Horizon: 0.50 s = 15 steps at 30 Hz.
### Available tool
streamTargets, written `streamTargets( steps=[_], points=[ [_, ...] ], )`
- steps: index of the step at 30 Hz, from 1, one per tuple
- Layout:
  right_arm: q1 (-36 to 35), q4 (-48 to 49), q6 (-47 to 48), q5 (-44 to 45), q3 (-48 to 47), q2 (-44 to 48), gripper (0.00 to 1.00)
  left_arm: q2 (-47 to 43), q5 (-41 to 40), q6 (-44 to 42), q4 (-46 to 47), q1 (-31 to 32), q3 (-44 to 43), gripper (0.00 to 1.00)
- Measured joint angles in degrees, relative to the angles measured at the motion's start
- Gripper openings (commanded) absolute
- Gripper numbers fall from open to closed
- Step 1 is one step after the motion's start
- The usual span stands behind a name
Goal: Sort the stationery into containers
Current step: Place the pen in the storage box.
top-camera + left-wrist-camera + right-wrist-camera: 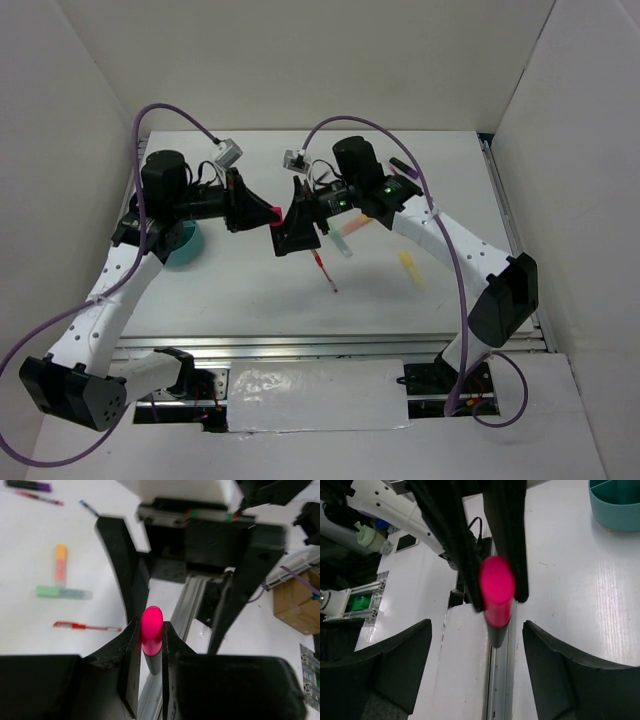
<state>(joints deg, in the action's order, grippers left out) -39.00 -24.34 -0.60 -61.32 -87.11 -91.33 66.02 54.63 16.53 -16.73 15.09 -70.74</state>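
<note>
your left gripper (151, 626) pinches the light, stiff, slick pink highlighter (151, 625) in mid-air right of the teal cup (615, 516); carry it to the cup with the left gripper.

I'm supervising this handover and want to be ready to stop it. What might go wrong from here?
1. The pink highlighter is in mid-air, held only by the left gripper, while the right gripper is open around it. If the left lets go before reaching the teal cup, it would likely drop.
2. The two grippers are nose to nose, so they may collide as they part.
</note>
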Motion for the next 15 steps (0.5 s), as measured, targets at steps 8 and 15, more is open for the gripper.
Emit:
streamTargets(
  steps=[8,15],
  points=[
    [4.5,4.48,-6.8,1.11,1.6,0.26,0.94,-4.48,-9.14,-1.84,-1.92,-12.57,3.23,0.0],
    [12.5,6.6,-10.54,3.48,5.27,0.59,0.94,-8.09,-23.69,-6.23,6.47,-24.59,10.64,0.0]
  ],
)
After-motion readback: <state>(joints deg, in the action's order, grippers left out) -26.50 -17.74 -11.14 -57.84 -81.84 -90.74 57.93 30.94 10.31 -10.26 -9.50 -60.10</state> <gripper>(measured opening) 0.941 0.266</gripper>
